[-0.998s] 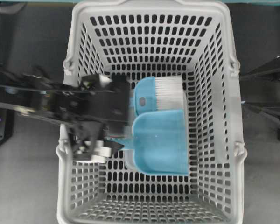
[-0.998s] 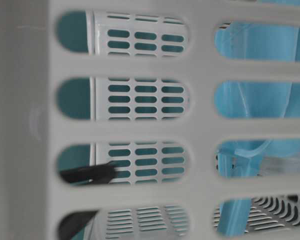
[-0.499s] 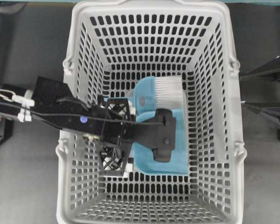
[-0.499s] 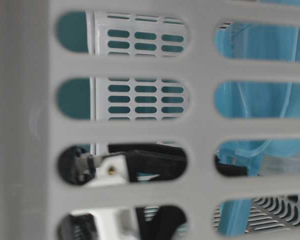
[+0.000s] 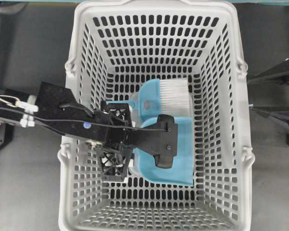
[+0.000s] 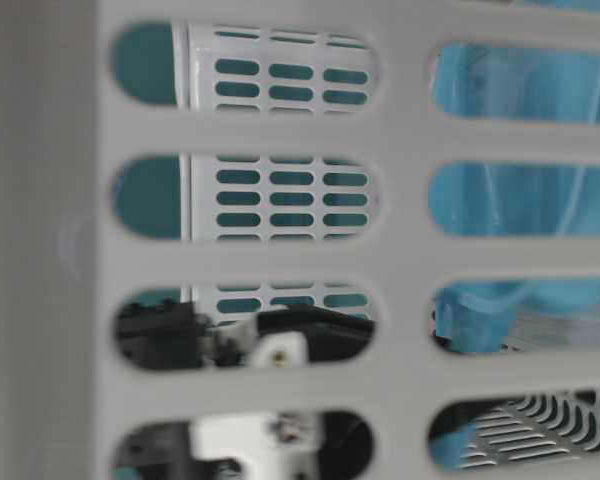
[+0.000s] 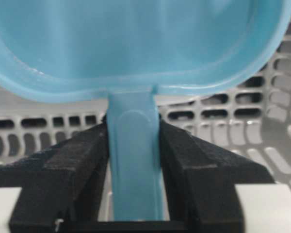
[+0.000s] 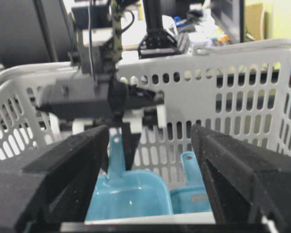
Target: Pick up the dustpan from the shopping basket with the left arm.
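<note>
Dustpan (image 5: 176, 159) lies in grey slotted shopping basket (image 5: 221, 125) on dark tabletop (image 5: 29, 192).

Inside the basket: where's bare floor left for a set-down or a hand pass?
Free: the shopping basket floor along the top wall above the brush, and the strip between the dustpan and the bottom wall. Narrow gap along the right wall. Crowded: centre-left, where the left gripper pinches the dustpan's handle.

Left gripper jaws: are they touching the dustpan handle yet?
Touching. The left wrist view shows both black jaws of the left gripper pressed against the sides of the dustpan handle, with no gap visible.
</note>
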